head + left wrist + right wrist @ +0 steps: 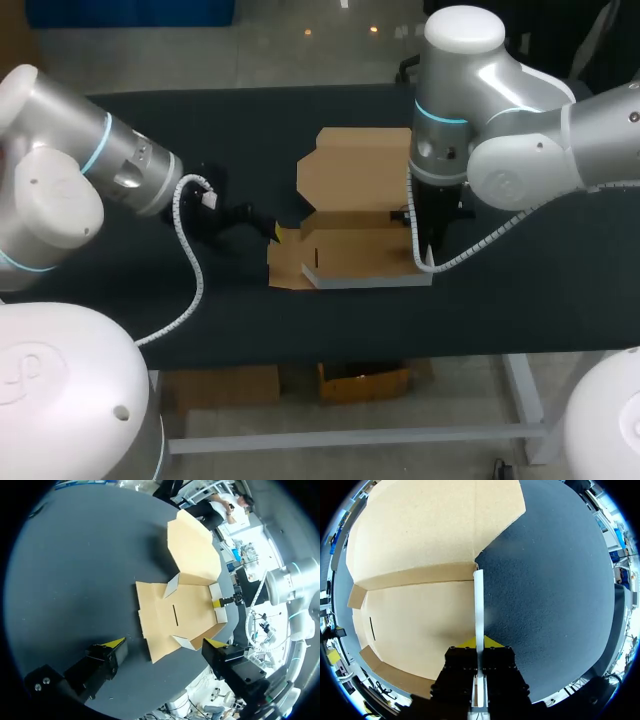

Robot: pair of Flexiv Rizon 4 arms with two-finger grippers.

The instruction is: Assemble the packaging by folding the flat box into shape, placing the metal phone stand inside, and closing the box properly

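On the left of the dark counter [250, 330], the left fingers [268, 228] are spread open. They are just beside the left flap of the brown cardboard box [350, 185]. The box lies in the middle of the counter, partly folded, with its lid flat on the far side. At its right end, the right fingers [424, 250] are closed tight on the box's upright side wall.

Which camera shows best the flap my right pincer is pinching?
Right wrist view: the flap stands edge-on, clamped in the right pincer. Head view: the right arm partly covers it. Left wrist view: small, at the far side of the box.
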